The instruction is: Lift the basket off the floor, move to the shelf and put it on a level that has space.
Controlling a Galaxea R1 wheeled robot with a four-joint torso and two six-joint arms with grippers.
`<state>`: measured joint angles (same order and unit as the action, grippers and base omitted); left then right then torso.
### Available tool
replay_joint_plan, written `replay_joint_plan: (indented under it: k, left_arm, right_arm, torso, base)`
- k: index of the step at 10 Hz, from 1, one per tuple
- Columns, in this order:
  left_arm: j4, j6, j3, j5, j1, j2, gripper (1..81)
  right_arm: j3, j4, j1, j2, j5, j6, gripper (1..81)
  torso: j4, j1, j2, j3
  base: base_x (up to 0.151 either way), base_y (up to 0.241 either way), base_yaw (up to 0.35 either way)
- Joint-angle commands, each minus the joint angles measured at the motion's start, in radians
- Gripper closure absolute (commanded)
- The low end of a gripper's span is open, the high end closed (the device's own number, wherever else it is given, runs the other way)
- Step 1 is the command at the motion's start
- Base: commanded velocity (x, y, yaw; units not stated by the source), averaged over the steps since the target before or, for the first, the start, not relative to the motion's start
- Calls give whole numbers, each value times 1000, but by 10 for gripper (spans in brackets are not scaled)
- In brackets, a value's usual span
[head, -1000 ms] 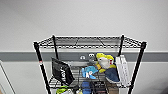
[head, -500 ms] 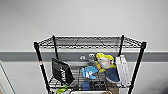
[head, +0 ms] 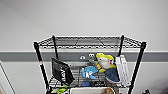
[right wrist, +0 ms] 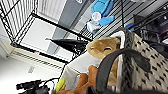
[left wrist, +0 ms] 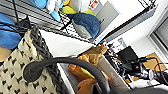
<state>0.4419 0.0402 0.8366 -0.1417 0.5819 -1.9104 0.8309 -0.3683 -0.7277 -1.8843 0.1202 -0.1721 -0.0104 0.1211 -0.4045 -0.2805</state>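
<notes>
The basket (head: 91,90) rides low before the shelf (head: 137,67), its rim just under the toy tier, well below the bare top level (head: 90,41). Whether either arm's fingers pinch it, I cannot tell.

office-like room: grey wall band (head: 22,56), wall sockets (head: 87,56), wire shelf (head: 87,42).

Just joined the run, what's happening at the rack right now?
The robot faces the shelf with the basket raised at the bottom edge of the head view, level with the toy tier. Both wrist views look along the basket's rim and loop handles, with a brown plush toy inside. The top level is bare; the basket is not on it yet.
</notes>
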Motion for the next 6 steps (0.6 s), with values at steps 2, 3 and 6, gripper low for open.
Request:
replay_joint_plan:
  k: [2,3,6]
  left_arm:
    - [8,38,-83,2,-181,48,811]
    - [8,62,-103,2,-204,56,811]
    - [8,105,-184,4,-276,95,811]
  right_arm:
    - [-101,-6,188,61,7,-35,811]
    - [-118,-6,208,73,3,-49,811]
    - [-190,-8,262,132,-2,-76,811]
  torso:
    - [0,0,0,0]
    - [0,0,0,0]
    - [0,0,0,0]
  base:
    - [0,0,0]
    - [0,0,0]
    - [0,0,0]
